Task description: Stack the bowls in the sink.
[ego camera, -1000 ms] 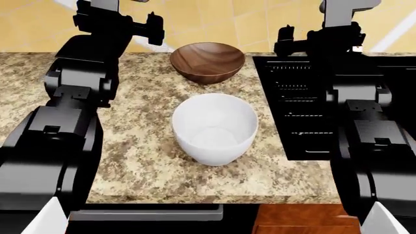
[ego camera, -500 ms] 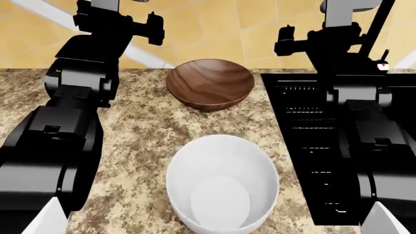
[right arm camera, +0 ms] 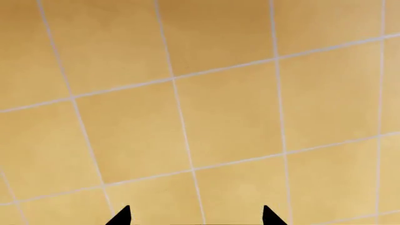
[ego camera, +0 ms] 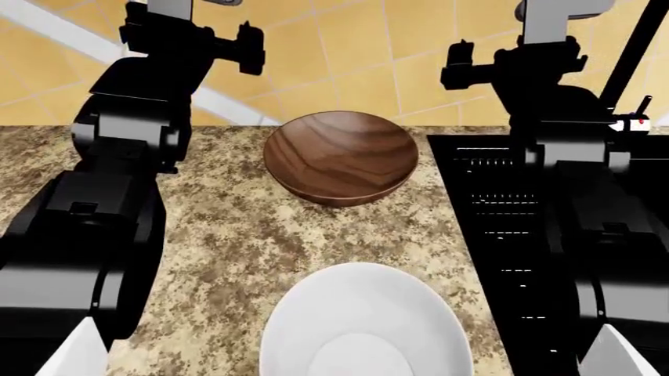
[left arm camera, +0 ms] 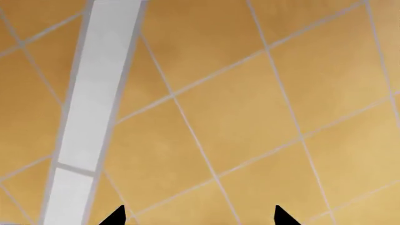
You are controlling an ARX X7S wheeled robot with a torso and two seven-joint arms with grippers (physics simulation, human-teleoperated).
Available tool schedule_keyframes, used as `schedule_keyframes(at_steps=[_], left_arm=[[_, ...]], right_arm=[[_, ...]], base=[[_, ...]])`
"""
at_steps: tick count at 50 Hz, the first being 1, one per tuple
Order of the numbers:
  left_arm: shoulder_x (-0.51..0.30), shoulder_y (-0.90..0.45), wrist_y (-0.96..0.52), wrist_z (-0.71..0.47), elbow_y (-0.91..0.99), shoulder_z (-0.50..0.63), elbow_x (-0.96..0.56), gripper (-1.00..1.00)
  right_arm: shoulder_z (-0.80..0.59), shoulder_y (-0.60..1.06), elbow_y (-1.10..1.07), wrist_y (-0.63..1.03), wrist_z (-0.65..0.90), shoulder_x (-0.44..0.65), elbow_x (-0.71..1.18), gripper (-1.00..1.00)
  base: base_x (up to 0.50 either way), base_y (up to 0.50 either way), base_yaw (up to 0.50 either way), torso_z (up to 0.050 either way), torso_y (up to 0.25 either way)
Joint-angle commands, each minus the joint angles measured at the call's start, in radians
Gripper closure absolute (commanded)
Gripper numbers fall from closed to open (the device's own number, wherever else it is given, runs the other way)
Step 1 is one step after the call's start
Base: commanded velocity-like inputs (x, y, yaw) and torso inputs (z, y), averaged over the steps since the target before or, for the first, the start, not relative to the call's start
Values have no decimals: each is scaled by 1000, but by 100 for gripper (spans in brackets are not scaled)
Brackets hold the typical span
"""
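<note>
Both pincers, left gripper and right gripper, point at the tiled wall, apparently open and empty. The brown bowl and white bowl sit well below them; the sink lies under the right arm. Lower one squarely over a rim first.

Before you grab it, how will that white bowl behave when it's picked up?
The white bowl looks glossy, so its smooth wall may slip in an end effector. It seems rigid, probably ceramic, so likely breakable. Its rounded underside could rock if pushed across the granite counter.
</note>
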Motion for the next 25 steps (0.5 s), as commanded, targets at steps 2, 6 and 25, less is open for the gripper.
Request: schedule_keyframes(at_steps=[2,6,25], left_arm=[[-15,-14,-70,87,14,25,9,-100],[-74,123,-418,182,469,53,8,-100],[-251,201,-1183,495,1226,166,-105,-100]], right_arm=[[0,-4,-1,-2,-9,0,-2,-100],[1,-6,-1,-3,-11,2,-1,-100],[15,-21,-2,-14,-20,17,7,-100]], base=[[0,0,0,0,0],[0,0,0,0,0],[0,0,0,0,0]])
